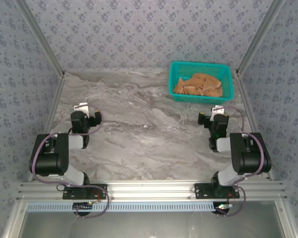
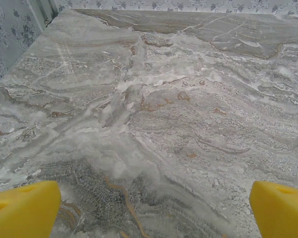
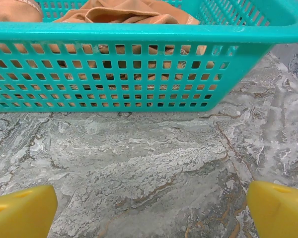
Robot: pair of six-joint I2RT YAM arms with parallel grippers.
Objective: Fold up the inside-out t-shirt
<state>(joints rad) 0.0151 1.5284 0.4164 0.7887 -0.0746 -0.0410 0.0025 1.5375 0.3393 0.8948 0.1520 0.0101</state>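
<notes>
The orange-tan t-shirt (image 1: 199,84) lies crumpled inside a teal plastic basket (image 1: 178,95) at the back right of the marble table. Through the right wrist view the shirt (image 3: 124,11) bulges above the basket's slotted front wall (image 3: 139,74). My right gripper (image 1: 217,111) hovers just in front of the basket, open, its yellow fingertips (image 3: 280,210) wide apart over bare marble. My left gripper (image 1: 84,109) stands at the left side of the table, open too, with yellow fingertips (image 2: 22,210) apart above the stone and nothing between them.
Patterned walls with aluminium posts (image 1: 39,37) enclose the table on three sides. The marble tabletop (image 1: 139,124) stretches between both arms. An aluminium rail (image 1: 149,188) runs along the near edge, where the arm bases sit.
</notes>
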